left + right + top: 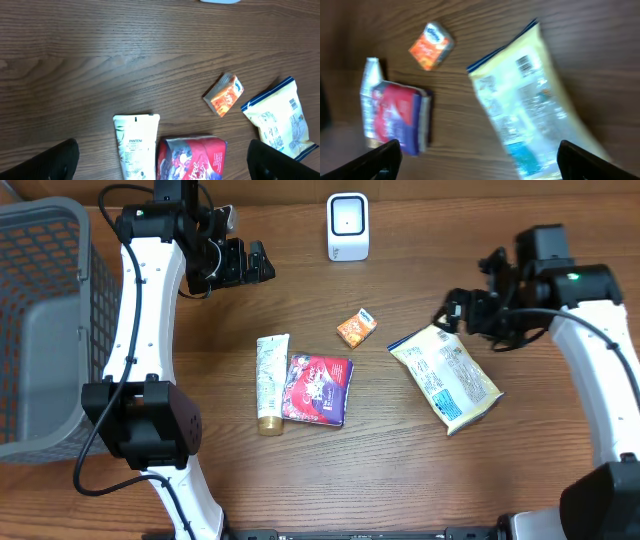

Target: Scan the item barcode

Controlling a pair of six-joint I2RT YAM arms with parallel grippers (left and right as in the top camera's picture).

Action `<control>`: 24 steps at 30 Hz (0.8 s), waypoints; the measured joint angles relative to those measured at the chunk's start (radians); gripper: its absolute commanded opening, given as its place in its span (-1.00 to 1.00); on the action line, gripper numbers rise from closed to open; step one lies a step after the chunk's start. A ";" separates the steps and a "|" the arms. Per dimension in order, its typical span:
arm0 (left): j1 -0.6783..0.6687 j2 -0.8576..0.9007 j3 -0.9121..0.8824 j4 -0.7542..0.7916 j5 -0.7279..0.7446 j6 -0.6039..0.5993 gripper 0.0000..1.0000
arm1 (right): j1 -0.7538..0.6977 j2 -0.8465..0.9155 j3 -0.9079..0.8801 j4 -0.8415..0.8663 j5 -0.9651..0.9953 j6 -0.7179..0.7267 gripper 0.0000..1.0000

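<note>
Tube (pixel 271 383) touching packet (pixel 318 389), left; bag (pixel 446 376) right.

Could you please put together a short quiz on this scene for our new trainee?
1. Which item lies nearest the scanner?
2. True or false: the right gripper is open, holding nothing, near the yellow bag.
3. What lies right beside the white tube? A. scanner B. yellow bag C. red pouch
Key: 1. orange packet; 2. true; 3. C
</note>
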State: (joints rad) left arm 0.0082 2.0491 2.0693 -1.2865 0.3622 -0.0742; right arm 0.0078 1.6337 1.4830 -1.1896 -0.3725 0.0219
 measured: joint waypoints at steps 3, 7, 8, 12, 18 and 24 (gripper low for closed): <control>0.000 0.000 0.000 0.000 0.000 0.000 1.00 | -0.074 0.000 -0.015 0.013 -0.005 -0.138 1.00; 0.000 0.000 0.000 0.000 0.000 0.000 1.00 | -0.173 0.000 -0.081 0.068 -0.053 -0.257 1.00; 0.000 0.000 0.000 0.001 0.000 0.000 0.99 | -0.196 0.000 -0.105 0.074 -0.073 -0.272 1.00; 0.000 0.000 0.000 0.000 0.000 0.000 1.00 | -0.293 0.001 -0.220 0.098 -0.184 -0.308 1.00; 0.000 0.000 0.000 0.000 0.000 0.000 1.00 | -0.357 0.002 -0.380 0.222 -0.269 -0.153 1.00; 0.000 0.000 0.000 -0.002 0.000 0.000 1.00 | -0.391 0.003 -0.553 0.327 -0.304 0.008 1.00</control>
State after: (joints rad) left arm 0.0082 2.0491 2.0693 -1.2881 0.3622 -0.0742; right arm -0.3828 1.6363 0.9302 -0.8631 -0.6769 0.0296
